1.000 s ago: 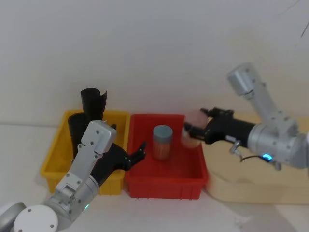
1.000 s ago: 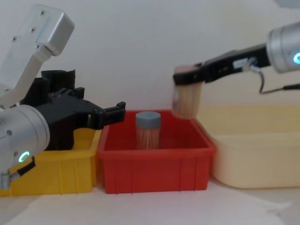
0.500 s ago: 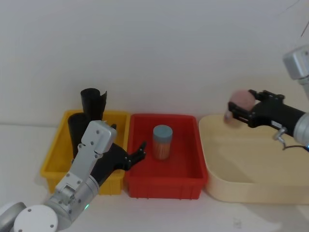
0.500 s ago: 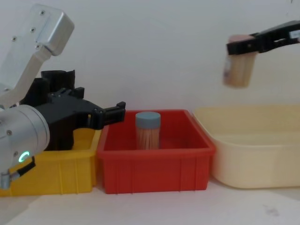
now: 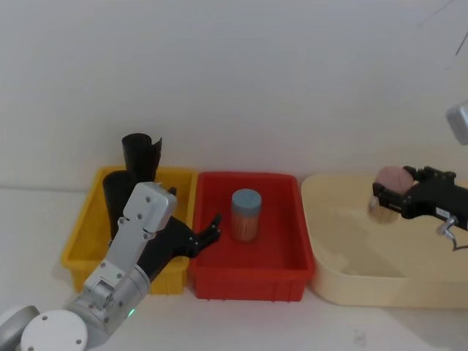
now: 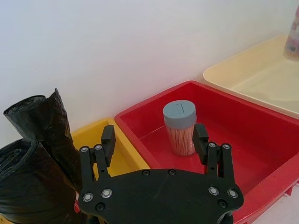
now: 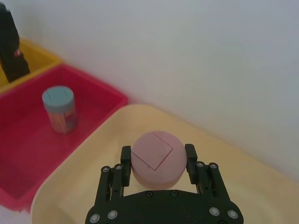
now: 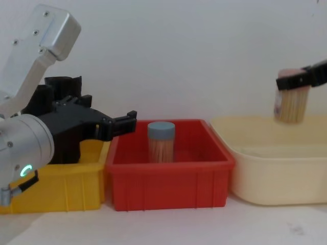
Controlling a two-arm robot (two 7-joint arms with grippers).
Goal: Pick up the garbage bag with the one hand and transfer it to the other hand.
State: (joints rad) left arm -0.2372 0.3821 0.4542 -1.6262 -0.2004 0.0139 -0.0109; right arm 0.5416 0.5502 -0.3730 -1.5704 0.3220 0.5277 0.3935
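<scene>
The upright garbage bag (image 5: 115, 196) stands just left-rear of the nearer left gripper (image 5: 207, 232), jaws released; the right gripper's (image 8: 294, 81) jaws grasp a pink-lidded jar (image 8: 291, 104).

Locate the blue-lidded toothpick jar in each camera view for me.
Head view: blue-lidded toothpick jar centre, upright in the red bin.
Chest view: centre, behind the bin's front wall.
Left wrist view: in the bin, beyond the open left gripper.
Right wrist view: in the bin, past the beige tub.
Shared landmark: the red bin.
</scene>
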